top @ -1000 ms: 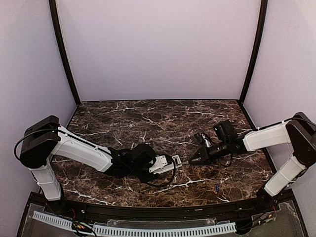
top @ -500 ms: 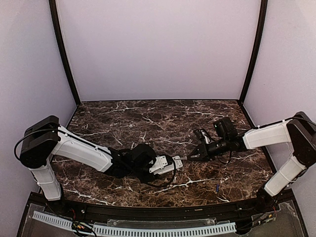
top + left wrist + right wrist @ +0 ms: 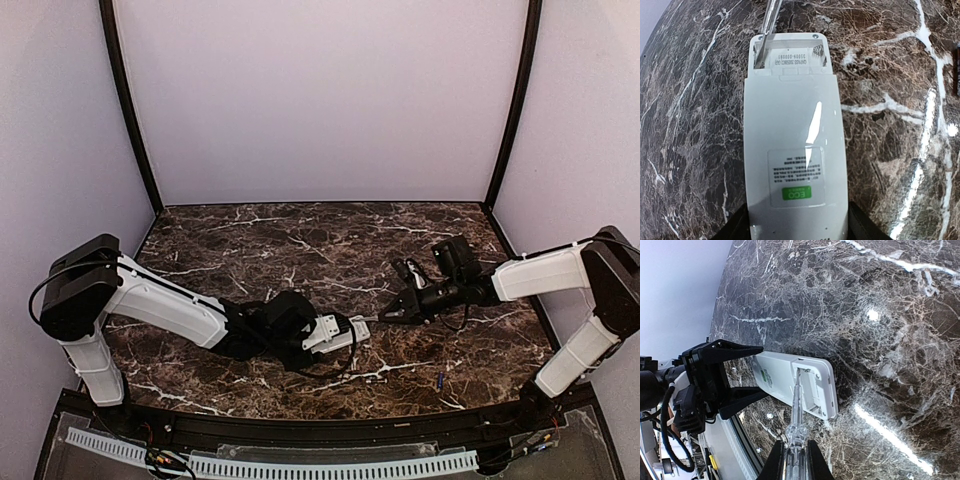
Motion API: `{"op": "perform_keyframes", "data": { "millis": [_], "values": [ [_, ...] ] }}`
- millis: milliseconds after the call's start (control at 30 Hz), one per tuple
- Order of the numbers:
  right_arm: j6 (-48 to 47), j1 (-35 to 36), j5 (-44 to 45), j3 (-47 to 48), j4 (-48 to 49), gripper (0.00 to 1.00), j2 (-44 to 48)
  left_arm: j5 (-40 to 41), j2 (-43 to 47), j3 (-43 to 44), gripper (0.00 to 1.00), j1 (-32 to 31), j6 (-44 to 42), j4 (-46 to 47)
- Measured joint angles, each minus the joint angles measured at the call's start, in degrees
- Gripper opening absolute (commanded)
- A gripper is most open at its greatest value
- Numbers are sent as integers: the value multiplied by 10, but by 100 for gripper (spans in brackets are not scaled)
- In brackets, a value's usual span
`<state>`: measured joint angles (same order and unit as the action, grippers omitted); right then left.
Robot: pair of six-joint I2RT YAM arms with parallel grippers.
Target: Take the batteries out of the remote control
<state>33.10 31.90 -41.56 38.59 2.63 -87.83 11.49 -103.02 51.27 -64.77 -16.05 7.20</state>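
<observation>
Holding the remote control [image 3: 795, 165]: left end effector [image 3: 762, 369]; right end effector [image 3: 795, 465] pinches screwdriver [image 3: 796, 410], tip in battery compartment [image 3: 790, 56].

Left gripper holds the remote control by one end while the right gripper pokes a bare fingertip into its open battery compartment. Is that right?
Not quite. The right gripper is shut on a slim clear-handled tool, and the tool's tip, not a fingertip, reaches into the open compartment, as the right wrist view shows. The left gripper does hold the remote control by one end.
</observation>
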Motion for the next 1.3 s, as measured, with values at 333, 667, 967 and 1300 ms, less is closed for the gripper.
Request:
{"op": "perform_keyframes", "data": {
  "millis": [333,667,967,1300],
  "values": [
    [-7,0,11,27,-34,0,39,-19,6,1,0,15,43,-21],
    [-16,0,62,59,-64,0,94,-26,42,-3,0,36,98,-77],
    [-25,0,142,66,-74,0,118,-4,112,-35,0,63,166,-108],
    [-27,0,187,66,-79,0,146,57,176,-83,0,121,257,-134]
  ]
}}
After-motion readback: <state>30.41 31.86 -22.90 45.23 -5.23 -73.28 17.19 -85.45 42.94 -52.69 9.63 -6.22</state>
